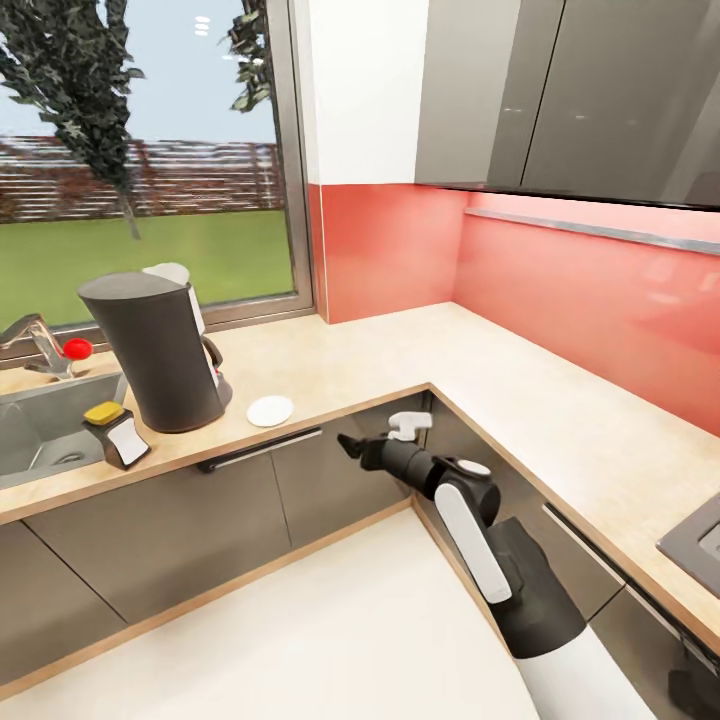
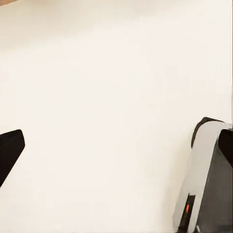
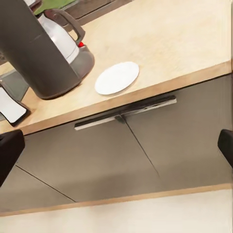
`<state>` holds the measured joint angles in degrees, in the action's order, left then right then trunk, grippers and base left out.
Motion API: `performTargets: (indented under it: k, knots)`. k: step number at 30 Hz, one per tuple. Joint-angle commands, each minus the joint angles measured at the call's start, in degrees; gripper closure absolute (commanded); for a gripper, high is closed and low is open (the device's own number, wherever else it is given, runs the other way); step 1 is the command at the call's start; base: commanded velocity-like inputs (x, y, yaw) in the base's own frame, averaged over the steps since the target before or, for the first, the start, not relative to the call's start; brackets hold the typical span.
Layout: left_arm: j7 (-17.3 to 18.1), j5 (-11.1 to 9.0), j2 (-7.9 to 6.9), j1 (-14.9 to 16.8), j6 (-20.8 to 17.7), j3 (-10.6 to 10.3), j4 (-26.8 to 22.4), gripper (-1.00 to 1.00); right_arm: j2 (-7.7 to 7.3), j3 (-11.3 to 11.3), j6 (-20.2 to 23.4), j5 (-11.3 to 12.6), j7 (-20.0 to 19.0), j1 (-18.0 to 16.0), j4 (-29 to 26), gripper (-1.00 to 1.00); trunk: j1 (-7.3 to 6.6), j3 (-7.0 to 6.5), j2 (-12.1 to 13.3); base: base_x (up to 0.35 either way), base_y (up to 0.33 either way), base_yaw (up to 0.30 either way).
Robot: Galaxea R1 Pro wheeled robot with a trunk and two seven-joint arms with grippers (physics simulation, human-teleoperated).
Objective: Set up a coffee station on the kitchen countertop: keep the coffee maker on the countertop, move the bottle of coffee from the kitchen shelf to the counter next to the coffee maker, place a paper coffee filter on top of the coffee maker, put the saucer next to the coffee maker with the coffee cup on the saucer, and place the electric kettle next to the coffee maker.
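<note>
You are holding your right gripper (image 1: 350, 443) low in front of the grey cabinet fronts (image 1: 250, 500), below the worktop (image 1: 380, 350) edge, and its fingers (image 3: 9, 148) are standing wide apart with nothing between them. That suits a carry pose between fetches, I judge, since nothing is being gripped. The coffee maker (image 1: 155, 350) is standing on the worktop just right of the sink (image 1: 40, 430), where the task wants it kept. The saucer (image 1: 270, 410) is lying flat beside the coffee maker's base, on its right and near the front edge, so it is sitting up and to the left of your right fingers, well apart from them. It is bare, so the cup step looks not yet done. A small dark and white holder with a yellow sponge on top is standing at the sink's rim, on the near left of the machine. Your left fingers (image 2: 9, 153) are hanging spread and empty over pale floor (image 2: 107, 97).
</note>
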<state>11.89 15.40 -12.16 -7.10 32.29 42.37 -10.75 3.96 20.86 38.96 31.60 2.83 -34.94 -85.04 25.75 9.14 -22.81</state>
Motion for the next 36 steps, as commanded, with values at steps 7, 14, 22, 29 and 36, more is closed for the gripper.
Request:
performTargets:
  k: [7, 14, 22, 29, 36]
  knots:
    - [-1.33, 7.98, 0.49, -1.53, -0.26, 0.52, 0.75, -1.0, -0.24, 0.12, -2.8, -1.11, 0.43, -0.04, 0.56, -1.0, 0.04, 0.1, -0.11, 0.0, 0.0, 0.0]
    - [-2.94, 10.05, 0.76, -1.6, -0.3, 0.61, 1.93, -1.0, -0.09, 0.16, -10.41, -7.72, 0.73, -0.04, 12.48, -1.0, 0.04, 0.1, -0.11, 0.0, 0.0, -0.009]
    - [-3.01, 10.18, 1.64, -1.6, -0.16, 0.61, 1.96, -1.0, 0.17, 0.3, -35.49, -15.4, 0.73, -0.04, 54.86, -1.0, 0.04, 0.1, -0.11, 0.0, 0.0, -0.001]
    - [-3.03, 10.27, 3.53, -1.57, -0.16, -0.3, 1.87, -1.0, 0.65, 0.66, -40.57, -19.15, 0.25, 0.02, 80.52, -1.0, 0.04, 0.1, -0.11, 0.0, 0.0, 0.0]
    - [-3.78, 10.91, 4.75, -1.52, -0.66, -1.51, 1.9, -1.0, 0.7, 0.72, -40.46, -22.89, 0.07, 6.01, 83.57, -1.0, 0.04, 0.1, -0.11, 0.0, 0.0, 0.0]
